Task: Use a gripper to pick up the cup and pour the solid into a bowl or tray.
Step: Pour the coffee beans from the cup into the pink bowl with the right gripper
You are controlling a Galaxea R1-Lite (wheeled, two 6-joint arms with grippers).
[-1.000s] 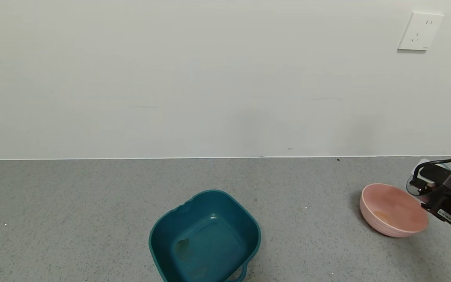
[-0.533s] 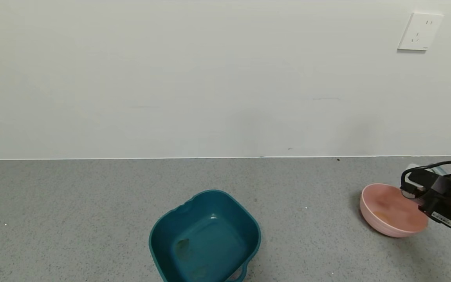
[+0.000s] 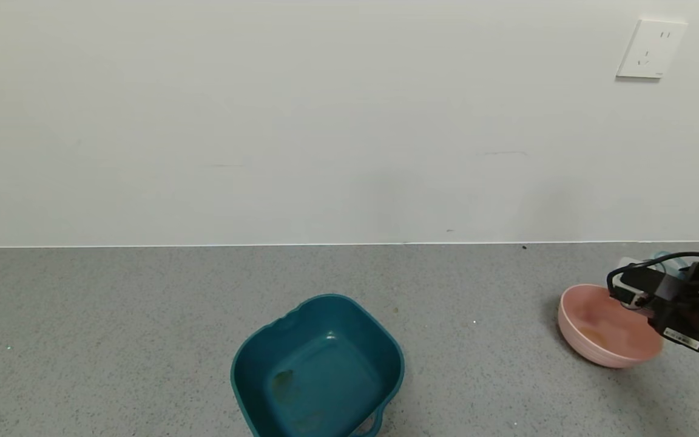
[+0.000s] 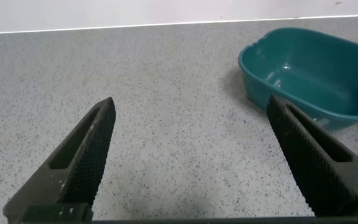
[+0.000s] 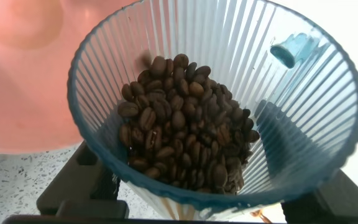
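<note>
Brown beans (image 5: 182,121) fill the ribbed cup (image 5: 229,74) my right gripper (image 3: 659,300) pinches over the pink bowl (image 3: 598,331), visible on its wrist view; the left gripper (image 4: 194,155) is spread; its label's unreadable.

Bare test room: grey speckled table top, plain white wall (image 3: 264,121), wall socket (image 3: 651,48).
</note>
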